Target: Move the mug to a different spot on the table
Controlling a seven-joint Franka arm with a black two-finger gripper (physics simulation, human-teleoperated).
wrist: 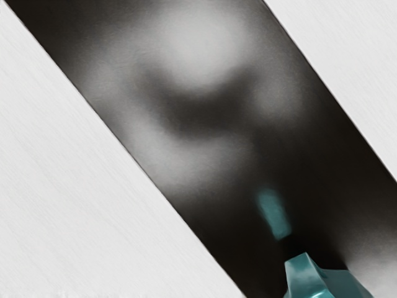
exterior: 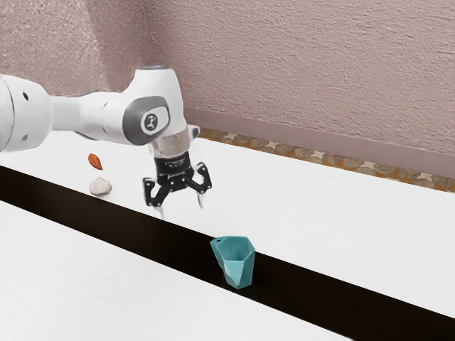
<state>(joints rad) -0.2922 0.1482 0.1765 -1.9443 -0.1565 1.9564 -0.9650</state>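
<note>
The hand (exterior: 182,207) hangs in the air, black fingers splayed wide and nothing between them, pale tips pointing down at the table (exterior: 341,213). It sits a touch tilted, clear of the surface, just over the far edge of the stripe (exterior: 106,220). Above it there's a short metallic wrist collar, then a grey round joint cap, then the smooth white arm (exterior: 85,114) coming in level from the exterior view's left and bending down at that last joint.

Down and toward the exterior view's right of the hand stands the mug (exterior: 233,261): teal, faceted like cut stone, narrowing toward its base, upright with its open mouth up. It rests on the stripe, near that band's closer edge, well apart from the fingers. In the wrist view the mug (wrist: 322,279) shows angular teal facets against the stripe (wrist: 186,124), which looks glossy, with soft pale blurs and a teal smear across it.

The table is matte white with a faint grain (wrist: 62,186), the black stripe cutting diagonally across it. Beyond the hand, toward the exterior view's left, a knobbly off-white garlic (exterior: 100,186) lies on the white, and a small orange-red piece (exterior: 95,161) just behind it. A rough pinkish wall (exterior: 320,64) closes the back.
</note>
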